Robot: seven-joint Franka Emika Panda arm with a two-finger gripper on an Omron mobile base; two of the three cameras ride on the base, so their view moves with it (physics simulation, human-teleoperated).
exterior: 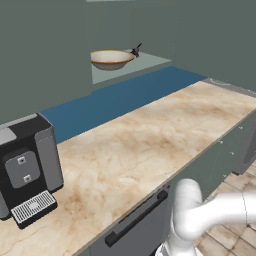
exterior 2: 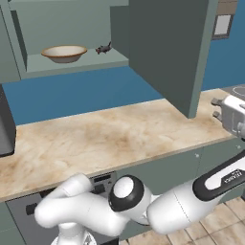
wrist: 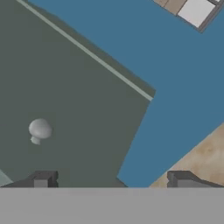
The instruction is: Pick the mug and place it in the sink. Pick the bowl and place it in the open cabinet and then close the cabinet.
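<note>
Left base view: the bowl, wide and shallow with a brown-tan rim and a pale cream hollow, sits on the pale grey-green shelf inside the open cabinet. Just beside the bowl, on the same shelf, lies a small dark spiky object too small to make out. Below the cabinet runs a flat blue back wall, and under it the tabletop, a smooth beige marbled slab with brown veining. Well down the tabletop from the bowl stands a boxy black and grey coffee machine with a perforated drip tray. Lower fronts are dull grey-green with a long black handle.

Right base view: the bowl rests on the cabinet shelf, the dark object close by it. The plain flat cabinet door stands swung outward over the tabletop, away from the bowl. Tan floor tiles show below.

Hand view: the fingers stand wide apart with nothing between them, facing the matte grey-green door panel and its small round pale knob, which is near one fingertip and apart from it. Blue wall and a corner of marbled tabletop lie past the door's edge.
</note>
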